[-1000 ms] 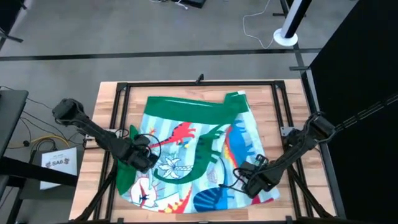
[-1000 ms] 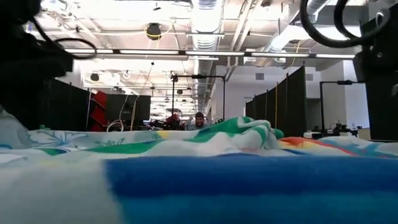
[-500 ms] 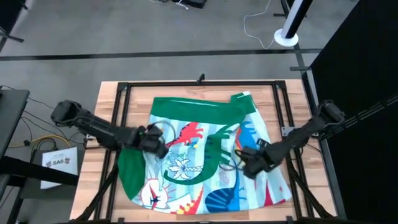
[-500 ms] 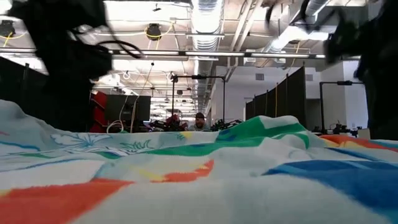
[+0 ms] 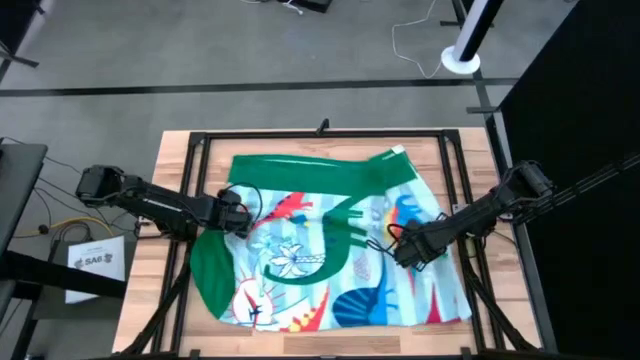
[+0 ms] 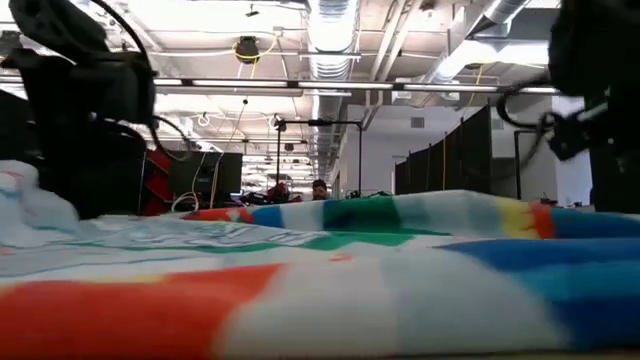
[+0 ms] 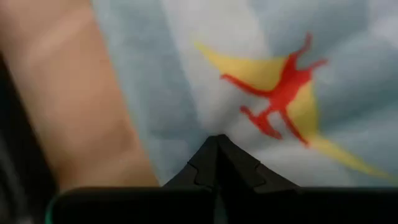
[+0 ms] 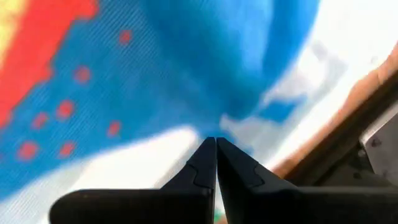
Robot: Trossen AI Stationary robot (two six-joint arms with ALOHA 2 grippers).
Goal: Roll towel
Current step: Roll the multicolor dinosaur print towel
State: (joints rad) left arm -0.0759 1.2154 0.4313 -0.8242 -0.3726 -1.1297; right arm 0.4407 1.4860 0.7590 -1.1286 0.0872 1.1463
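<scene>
Both grippers have moved up-frame over the last second, and the green beach towel with light-blue tropical print (image 5: 330, 250) now lies flatter across the frame's centre, so rolling has not begun. Left gripper (image 5: 238, 215), centre-left, has its fingers pressed together over the towel's edge. Right gripper (image 5: 408, 248), centre-right, is likewise closed; whether either pinches cloth is unclear.

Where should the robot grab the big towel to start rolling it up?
Probably the towel's near edge, at its two bottom corners, one per gripper, coming in from the table's front. It lies spread nearly flat, and that edge runs fairly straight and free of folds. The left gripper and right gripper now sit shut at its sides.
</scene>
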